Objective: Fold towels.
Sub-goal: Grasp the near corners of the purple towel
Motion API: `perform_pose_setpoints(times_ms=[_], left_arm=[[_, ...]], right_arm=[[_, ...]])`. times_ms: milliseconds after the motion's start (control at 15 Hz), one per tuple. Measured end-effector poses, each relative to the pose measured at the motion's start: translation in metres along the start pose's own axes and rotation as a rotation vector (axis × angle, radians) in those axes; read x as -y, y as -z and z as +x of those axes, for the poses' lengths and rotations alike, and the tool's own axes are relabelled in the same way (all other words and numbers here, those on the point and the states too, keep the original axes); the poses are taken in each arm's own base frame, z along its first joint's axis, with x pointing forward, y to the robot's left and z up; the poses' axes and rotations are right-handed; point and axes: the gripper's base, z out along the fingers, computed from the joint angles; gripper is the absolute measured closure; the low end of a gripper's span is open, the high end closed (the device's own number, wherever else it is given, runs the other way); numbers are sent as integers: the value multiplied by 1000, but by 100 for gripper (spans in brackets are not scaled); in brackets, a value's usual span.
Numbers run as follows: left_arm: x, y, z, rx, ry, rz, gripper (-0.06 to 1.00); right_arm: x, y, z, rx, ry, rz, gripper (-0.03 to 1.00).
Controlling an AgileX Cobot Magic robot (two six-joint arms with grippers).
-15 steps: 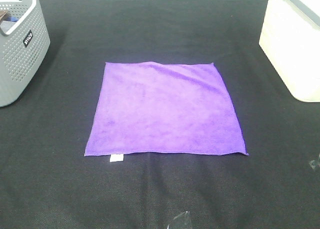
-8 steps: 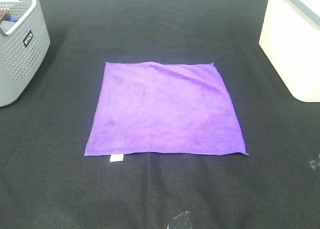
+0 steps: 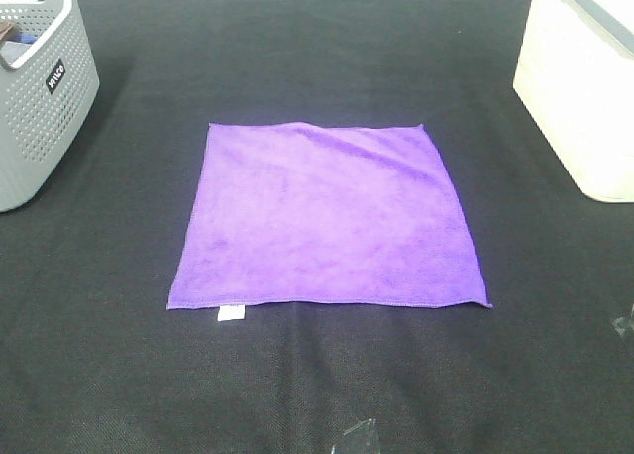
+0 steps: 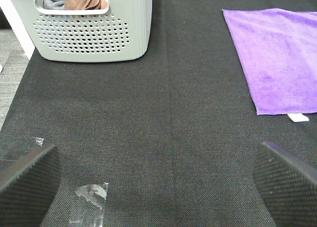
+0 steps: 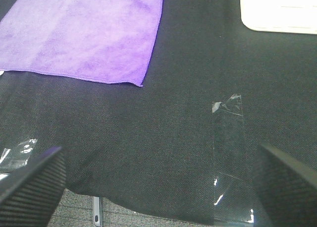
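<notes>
Hovering grippers: two; left gripper (image 4: 158,187) and right gripper (image 5: 158,187), each with jaws spread wide, empty, over the near side of the black table (image 3: 99,375).
Tag (image 3: 231,313): one, white, at the near-left corner of the towel (image 3: 327,216).
Towel: one, purple, flat mid-table.
Containers: two; grey basket (image 3: 40,107) far left, cream bin (image 3: 584,87) far right.

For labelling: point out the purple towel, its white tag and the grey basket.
purple towel (image 3: 327,216), exterior high view, cloth's middle.
white tag (image 3: 231,313), exterior high view, tag's centre.
grey basket (image 3: 40,127), exterior high view, perforated wall.
</notes>
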Motion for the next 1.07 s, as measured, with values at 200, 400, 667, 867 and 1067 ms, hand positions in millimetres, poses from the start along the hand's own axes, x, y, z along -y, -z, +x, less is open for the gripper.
perform_pose_setpoints(times_ms=[200,400,667,867,1067], left_arm=[[0,0,0,0,0,0,-5],[0,0,0,0,-1,0,-5],[0,0,0,0,0,2,-5],[1,0,0,0,2,6,-5],[1,0,0,0,3,7,-5]], right_arm=[[0,0,0,0,0,0,0],[0,0,0,0,0,0,0],[0,0,0,0,0,0,0],[0,0,0,0,0,0,0],[0,0,0,0,0,0,0]])
